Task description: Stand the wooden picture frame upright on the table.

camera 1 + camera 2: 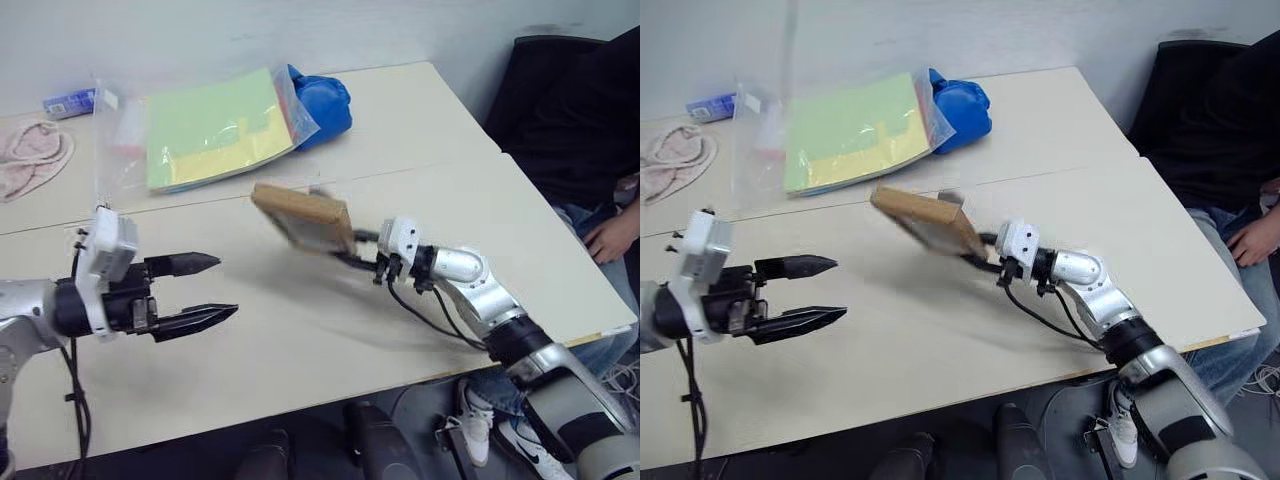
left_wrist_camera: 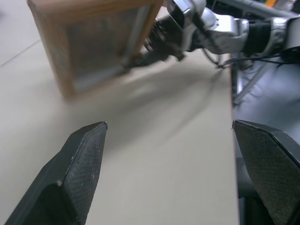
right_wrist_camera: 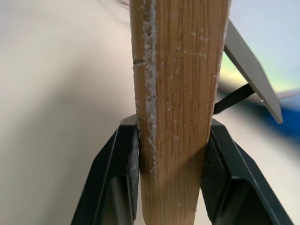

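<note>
Frame status: wooden picture frame (image 1: 303, 217) pinched by my right gripper (image 1: 352, 250), tilted in the air above the table (image 1: 330, 330).
Both fingers clamp its wood edge, stand flap folded out. My left gripper (image 1: 212, 288) hangs nearby, spread wide, holding nothing.

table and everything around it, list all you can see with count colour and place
picture frame: 1, light wood, held tilted above the table middle
table: 1, cream, two slabs with a seam
bag of paper: 1, clear with green and yellow sheets, far slab
blue thing: 1, behind the bag
cloth: 1, pink, far left
small packet: 1, blue-white, far left edge
person: 1, dark top, seated right
left gripper: open, empty
right gripper: clamped on the frame edge
</note>
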{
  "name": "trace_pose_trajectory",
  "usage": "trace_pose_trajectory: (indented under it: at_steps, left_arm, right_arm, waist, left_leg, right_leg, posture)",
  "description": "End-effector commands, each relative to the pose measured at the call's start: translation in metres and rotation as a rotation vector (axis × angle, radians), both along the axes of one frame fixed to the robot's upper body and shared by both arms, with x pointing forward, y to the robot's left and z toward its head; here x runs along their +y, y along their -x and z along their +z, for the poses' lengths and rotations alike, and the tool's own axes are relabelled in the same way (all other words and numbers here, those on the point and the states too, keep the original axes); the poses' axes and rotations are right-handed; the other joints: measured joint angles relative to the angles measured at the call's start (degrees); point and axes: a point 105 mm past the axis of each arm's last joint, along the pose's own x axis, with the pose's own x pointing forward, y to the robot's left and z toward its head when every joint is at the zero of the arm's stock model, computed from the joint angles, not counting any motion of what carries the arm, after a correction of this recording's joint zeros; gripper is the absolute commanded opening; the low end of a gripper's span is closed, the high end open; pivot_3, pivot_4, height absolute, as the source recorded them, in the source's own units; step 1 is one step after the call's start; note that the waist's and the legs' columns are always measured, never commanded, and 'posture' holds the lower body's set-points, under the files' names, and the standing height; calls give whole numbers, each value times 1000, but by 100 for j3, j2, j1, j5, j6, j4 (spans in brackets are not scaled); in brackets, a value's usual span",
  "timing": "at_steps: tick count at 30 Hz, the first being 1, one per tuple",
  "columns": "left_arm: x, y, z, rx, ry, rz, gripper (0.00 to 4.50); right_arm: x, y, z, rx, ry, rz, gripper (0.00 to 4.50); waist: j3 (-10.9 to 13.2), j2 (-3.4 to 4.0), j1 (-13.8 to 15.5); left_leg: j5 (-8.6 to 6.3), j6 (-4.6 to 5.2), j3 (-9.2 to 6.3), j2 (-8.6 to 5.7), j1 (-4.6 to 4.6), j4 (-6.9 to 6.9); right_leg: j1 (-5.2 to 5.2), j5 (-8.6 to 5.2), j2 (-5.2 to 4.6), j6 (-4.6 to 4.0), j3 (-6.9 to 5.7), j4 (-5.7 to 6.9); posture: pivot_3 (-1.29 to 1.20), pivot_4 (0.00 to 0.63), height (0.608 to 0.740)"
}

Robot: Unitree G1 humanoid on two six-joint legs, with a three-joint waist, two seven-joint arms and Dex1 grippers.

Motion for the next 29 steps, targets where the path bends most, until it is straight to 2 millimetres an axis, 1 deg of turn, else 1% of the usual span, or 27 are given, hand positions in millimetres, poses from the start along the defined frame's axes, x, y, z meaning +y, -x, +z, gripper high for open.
trace_pose_trajectory:
  at_steps: [1, 3, 5, 7, 9, 11, 12, 13, 16, 17, 18, 19, 20, 22, 25, 27, 29]
  left_arm:
    - [0, -8, 6, -114, -17, 73, 4500]
    - [0, -9, 6, -120, -13, 79, 4500]
    - [0, -9, 5, -121, -13, 83, 4500]
    - [-1, -10, 4, -117, -14, 84, 4500]
    - [-1, -11, 3, -116, -13, 85, 4500]
    - [1, -14, 4, -115, -8, 88, 4500]
    - [1, -15, 4, -106, -2, 88, 4500]
    - [2, -16, 4, -101, 2, 86, 4500]
    - [4, -18, 0, -76, -1, 81, 4500]
    - [5, -19, 0, -73, 0, 79, 4500]
    - [6, -20, 1, -72, 1, 79, 4500]
    - [7, -20, 1, -72, 3, 77, 4500]
    - [7, -21, 2, -76, 4, 73, 4500]
    - [9, -22, 5, -84, 4, 68, 4500]
    - [11, -25, 10, -96, 18, 66, 4500]
    - [12, -29, 15, -111, 31, 69, 4500]
    - [11, -32, 17, -125, 32, 61, 4500]
  right_arm:
    - [5, 9, 30, 256, -157, 126, 1256]
    - [5, 9, 21, 325, -151, 128, 1256]
    - [5, 2, 0, 409, -133, 87, 1256]
    - [4, -3, -12, 479, -143, 54, 1256]
    - [4, -5, -19, 479, -131, 40, 1256]
    - [3, -3, -26, 456, -100, 42, 2004]
    - [2, 0, -27, 460, -91, 54, 2189]
    - [1, 2, -28, 463, -86, 62, 2494]
    - [-11, 4, -17, 425, -73, 45, 3398]
    - [-21, 5, -11, 398, -48, 28, 3717]
    - [-31, 7, -5, 382, -29, 18, 3942]
    - [-42, 9, 1, 371, -10, 9, 4283]
    - [-59, 12, 13, 353, 12, -7, 4451]
    - [-89, 22, 41, 341, 29, -19, 4451]
    - [-117, 46, 75, 381, 37, 34, 4451]
    - [-124, 59, 82, 394, 70, 60, 4451]
    - [-125, 65, 81, 394, 82, 67, 4451]
  waist:
    - [0, 1, 166]
    - [0, 1, 277]
    - [0, 0, 329]
    - [-1, -1, 377]
    - [-1, -1, 414]
    - [-1, -1, 434]
    - [-2, -3, 444]
    - [-3, -3, 450]
    - [-2, -3, 444]
    - [-2, -3, 444]
    - [-2, -3, 448]
    - [-2, -2, 456]
    - [-2, -2, 468]
    - [-2, -2, 507]
    - [-2, -2, 580]
    - [-2, -3, 587]
    - [-3, -5, 586]
  left_leg:
    - [0, -1, 1, 0, 3, 0]
    - [-2, -6, -2, 1, 6, -2]
    - [-3, -6, 0, 0, 5, -2]
    - [-2, -6, 1, -3, 6, -1]
    - [-2, -6, 3, -6, 6, 2]
    - [-2, -6, 5, -8, 8, 5]
    - [-2, -7, 6, -8, 10, 6]
    - [-1, -7, 5, -8, 13, 6]
    - [-1, -7, 5, -8, 12, 6]
    - [-1, -7, 5, -8, 11, 6]
    - [-1, -7, 5, -8, 10, 6]
    - [-1, -7, 5, -10, 8, 6]
    - [-1, -7, 4, -13, 7, 6]
    - [-1, -5, 1, -15, 0, 9]
    - [-1, -4, 2, -13, 0, 8]
    - [-1, -4, 4, -8, 4, 5]
    - [-1, -5, 9, 0, 9, 3]
  right_leg:
    - [-1, 0, 0, -1, 0, 0]
    - [-1, 1, 2, -2, -4, -4]
    - [-2, 1, 1, -2, -2, -12]
    - [-1, 1, -1, -2, -3, -24]
    - [-2, 3, -3, -2, -1, -21]
    - [-2, 4, -4, -1, -2, -18]
    - [0, 5, -4, -2, -2, -17]
    - [1, 5, -4, -2, -2, -16]
    - [0, 5, -4, -2, -3, -15]
    - [-2, 5, -4, -2, -4, -14]
    - [-2, 5, -4, -2, -4, -15]
    - [-3, 5, -6, -2, -5, -15]
    - [-3, 5, -9, -2, -6, -16]
    - [-3, 6, -14, 0, -8, -21]
    - [-1, 6, -13, 1, -8, -23]
    - [-1, 8, -9, -2, -6, -23]
    - [2, 12, -2, -9, -4, -24]
  posture:
    - [0, 150, 740]
    - [0, 150, 740]
    - [0, 150, 740]
    - [0, 150, 740]
    - [0, 150, 740]
    - [0, 150, 740]
    - [0, 150, 740]
    - [0, 150, 740]
    - [0, 150, 740]
    - [0, 150, 740]
    - [0, 150, 740]
    - [0, 150, 740]
    - [0, 150, 740]
    - [0, 150, 740]
    - [0, 150, 740]
    - [0, 150, 740]
    - [0, 150, 740]
